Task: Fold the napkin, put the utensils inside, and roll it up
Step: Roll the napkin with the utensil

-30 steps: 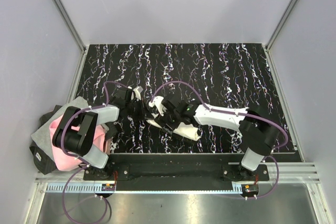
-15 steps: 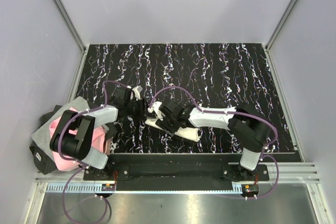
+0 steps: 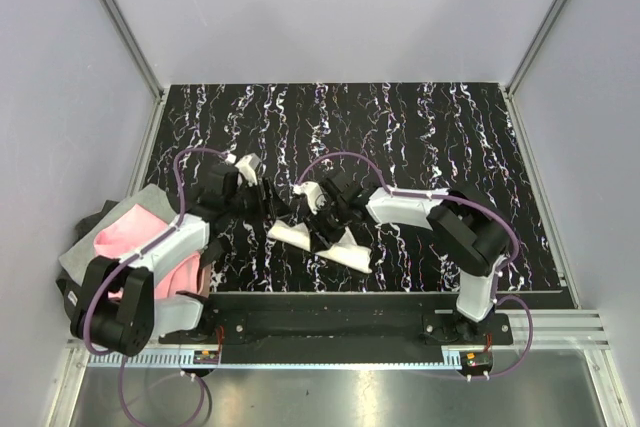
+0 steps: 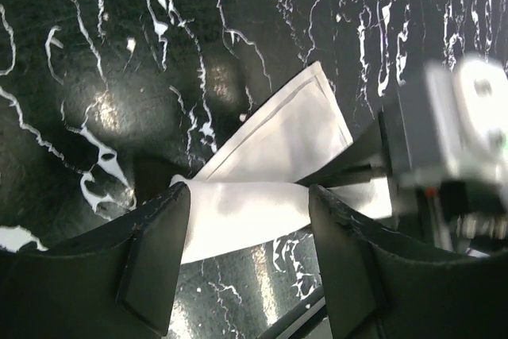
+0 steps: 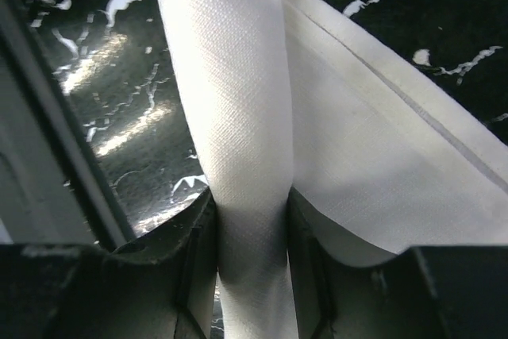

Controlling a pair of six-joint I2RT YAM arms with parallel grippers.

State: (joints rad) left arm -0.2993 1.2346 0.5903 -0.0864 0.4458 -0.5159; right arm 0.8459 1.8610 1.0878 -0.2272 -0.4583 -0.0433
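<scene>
Cream soft-cloth napkin (image 3: 352,247) is lying close to the near edge of the black, white-veined worktop (image 3: 450,127), a little left of its middle. Part of it is sitting as a loose roll. One flat hemmed flap is trailing out beside the roll, not yet wound in. Utensils are not showing anywhere; probably wrapped inside, but cannot tell.

Judging: folding is done and rolling is under way. The last flap is waiting to be taken up, then the roll needs releasing.

Right gripper (image 5: 248,200) is pinching the roll across its width, fingers (image 5: 194,252) pressing the cloth from both sides, the narrow gap filled with fabric. Left gripper (image 4: 248,196) is hovering over the roll's other end, fingers (image 4: 155,260) spread wide and the roll running across the gap between them. Whether the left one is touching cloth, cannot tell.

Crumpled pink and grey cloth (image 3: 120,247) is lying off the near-left corner.
</scene>
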